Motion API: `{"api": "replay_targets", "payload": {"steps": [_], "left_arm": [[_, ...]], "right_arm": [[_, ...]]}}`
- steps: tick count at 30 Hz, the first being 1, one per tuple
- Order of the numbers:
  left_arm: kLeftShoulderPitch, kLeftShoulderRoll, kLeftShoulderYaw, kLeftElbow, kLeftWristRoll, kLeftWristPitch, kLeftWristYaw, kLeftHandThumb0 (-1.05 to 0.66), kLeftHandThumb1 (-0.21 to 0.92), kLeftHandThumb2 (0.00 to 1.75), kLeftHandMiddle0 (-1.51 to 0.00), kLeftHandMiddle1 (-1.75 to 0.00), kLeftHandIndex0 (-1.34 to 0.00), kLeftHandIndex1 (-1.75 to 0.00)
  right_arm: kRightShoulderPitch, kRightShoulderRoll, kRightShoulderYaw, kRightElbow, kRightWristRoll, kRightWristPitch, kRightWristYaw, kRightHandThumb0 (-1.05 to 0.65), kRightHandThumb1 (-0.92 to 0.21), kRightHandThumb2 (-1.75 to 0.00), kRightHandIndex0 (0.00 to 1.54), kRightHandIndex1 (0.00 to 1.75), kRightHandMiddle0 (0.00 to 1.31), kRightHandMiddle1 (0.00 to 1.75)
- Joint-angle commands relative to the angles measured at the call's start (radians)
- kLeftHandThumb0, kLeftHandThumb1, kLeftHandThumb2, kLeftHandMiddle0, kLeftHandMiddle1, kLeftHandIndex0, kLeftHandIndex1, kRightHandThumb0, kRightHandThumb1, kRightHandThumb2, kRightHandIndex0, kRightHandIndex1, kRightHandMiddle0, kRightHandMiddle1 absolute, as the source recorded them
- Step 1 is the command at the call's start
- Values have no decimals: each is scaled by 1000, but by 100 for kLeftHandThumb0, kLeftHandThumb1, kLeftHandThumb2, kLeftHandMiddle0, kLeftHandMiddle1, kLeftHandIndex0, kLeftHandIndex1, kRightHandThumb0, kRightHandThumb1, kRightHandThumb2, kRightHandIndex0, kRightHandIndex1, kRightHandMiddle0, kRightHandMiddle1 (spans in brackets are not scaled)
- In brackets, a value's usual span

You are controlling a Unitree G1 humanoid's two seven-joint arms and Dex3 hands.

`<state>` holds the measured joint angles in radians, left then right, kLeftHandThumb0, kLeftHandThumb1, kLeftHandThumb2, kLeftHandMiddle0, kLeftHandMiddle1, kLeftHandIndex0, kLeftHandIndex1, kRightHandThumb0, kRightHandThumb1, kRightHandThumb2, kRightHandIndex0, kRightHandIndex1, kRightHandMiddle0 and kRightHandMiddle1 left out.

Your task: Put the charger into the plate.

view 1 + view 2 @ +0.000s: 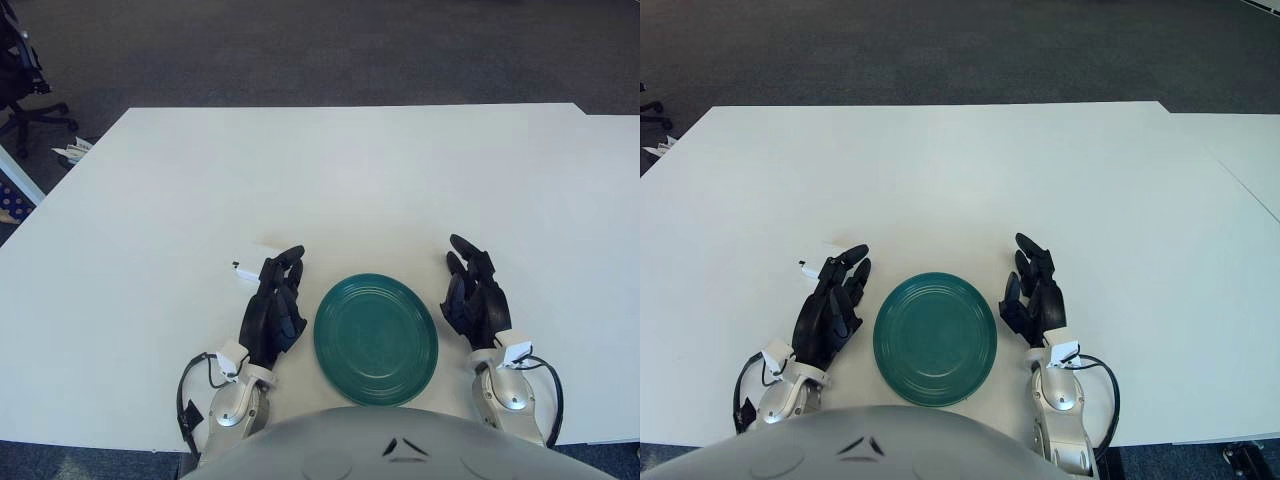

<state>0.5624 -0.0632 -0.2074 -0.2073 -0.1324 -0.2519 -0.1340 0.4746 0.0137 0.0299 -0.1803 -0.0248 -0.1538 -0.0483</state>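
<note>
Round dark-green plate with concentric ridges sits on matte white table, near its front edge. Small white charger, boxy with a dark tip, lies left of plate, mostly hidden under left robot hand's glossy black fingers, which extend loosely, gripping nothing. Right robot hand just right of plate, fingers relaxed, empty.

We seem to be in an office: a broad white rectangular counter stands on dark grey-blue carpeted floor, and a black wheeled swivel office chair shows at the upper left of the frame.
</note>
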Motion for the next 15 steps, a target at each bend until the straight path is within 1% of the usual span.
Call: {"api": "replay_targets", "payload": {"steps": [1, 6, 11, 15], "left_arm": [[21, 15, -2, 16, 17, 22, 5, -100, 92, 94, -23, 0, 0, -86], [21, 21, -2, 24, 26, 11, 5, -100, 92, 95, -21, 0, 0, -80], [19, 18, 0, 29, 0, 20, -3, -101, 92, 96, -20, 0, 0, -78], [22, 25, -4, 19, 11, 23, 2, -101, 92, 95, -20, 0, 0, -78]], "right_arm": [[45, 5, 7, 43, -9, 98, -3, -74, -92, -87, 22, 0, 0, 54], [44, 9, 6, 34, -5, 118, -8, -73, -92, -86, 23, 0, 0, 56], [44, 11, 7, 29, -5, 128, -9, -72, -92, -86, 23, 0, 0, 56], [43, 12, 9, 29, -11, 127, -13, -72, -92, -86, 23, 0, 0, 56]]}}
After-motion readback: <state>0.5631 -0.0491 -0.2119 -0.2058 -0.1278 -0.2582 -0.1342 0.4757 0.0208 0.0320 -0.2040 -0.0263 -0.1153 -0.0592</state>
